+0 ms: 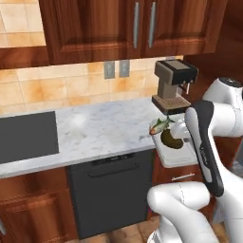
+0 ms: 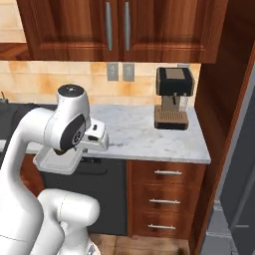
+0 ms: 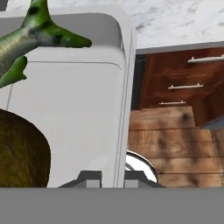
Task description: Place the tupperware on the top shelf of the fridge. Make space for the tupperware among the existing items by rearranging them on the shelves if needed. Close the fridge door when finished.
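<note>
From the left base view I see the tupperware (image 1: 176, 148) lifted off the counter's (image 1: 95, 130) front edge, just below the coffee machine (image 1: 173, 85), green fish (image 1: 160, 125) and brown lump (image 1: 172, 139) inside. The right base view shows its open top. In the hand view my gripper (image 3: 113, 178) pinches its rim.

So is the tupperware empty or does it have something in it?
Not empty. The tupperware, held on its rim by the gripper, carries a green fish and a dark brown lump.
</note>
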Tool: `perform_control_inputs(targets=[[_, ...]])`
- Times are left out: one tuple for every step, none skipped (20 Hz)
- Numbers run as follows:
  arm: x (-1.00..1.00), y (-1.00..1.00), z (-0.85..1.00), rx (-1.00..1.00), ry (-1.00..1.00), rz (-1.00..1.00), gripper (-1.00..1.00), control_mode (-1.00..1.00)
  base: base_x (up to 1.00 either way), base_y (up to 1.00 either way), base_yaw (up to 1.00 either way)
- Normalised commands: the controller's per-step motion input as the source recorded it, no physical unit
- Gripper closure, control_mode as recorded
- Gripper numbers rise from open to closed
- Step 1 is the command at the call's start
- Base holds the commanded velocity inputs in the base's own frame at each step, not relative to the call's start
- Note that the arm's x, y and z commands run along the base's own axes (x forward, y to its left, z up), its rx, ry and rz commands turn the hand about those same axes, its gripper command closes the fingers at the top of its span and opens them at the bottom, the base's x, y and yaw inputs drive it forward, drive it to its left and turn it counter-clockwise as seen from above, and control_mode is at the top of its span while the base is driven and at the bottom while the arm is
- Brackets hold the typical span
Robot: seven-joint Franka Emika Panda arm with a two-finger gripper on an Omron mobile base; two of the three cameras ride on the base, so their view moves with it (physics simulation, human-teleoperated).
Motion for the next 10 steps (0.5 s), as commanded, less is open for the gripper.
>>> perform_control_inputs(targets=[[0.00,0.00,0.00,0.00,0.00,0.00,1.00,1.00,-0.79,-0.04,-0.49],[0.00,0.00,0.00,0.00,0.00,0.00,1.00,1.00,-0.76,-0.07,-0.57],[0.00,0.00,0.00,0.00,0.00,0.00,1.00,1.00,-0.75,-0.13,-0.62],[0.00,0.00,0.00,0.00,0.00,0.00,1.00,1.00,-0.61,-0.15,-0.66],[0.00,0.00,0.00,0.00,0.00,0.00,1.00,1.00,-0.42,-0.19,-0.71],[0.00,0.00,0.00,0.00,0.00,0.00,1.00,1.00,-0.33,-0.27,-0.73],[0.00,0.00,0.00,0.00,0.00,0.00,1.00,1.00,-0.25,-0.30,-0.73],[0.00,0.00,0.00,0.00,0.00,0.00,1.00,1.00,-0.22,-0.31,-0.71],[0.00,0.00,0.00,0.00,0.00,0.00,1.00,1.00,-0.24,-0.33,-0.69],[0.00,0.00,0.00,0.00,0.00,0.00,1.00,1.00,-0.28,-0.39,-0.67]])
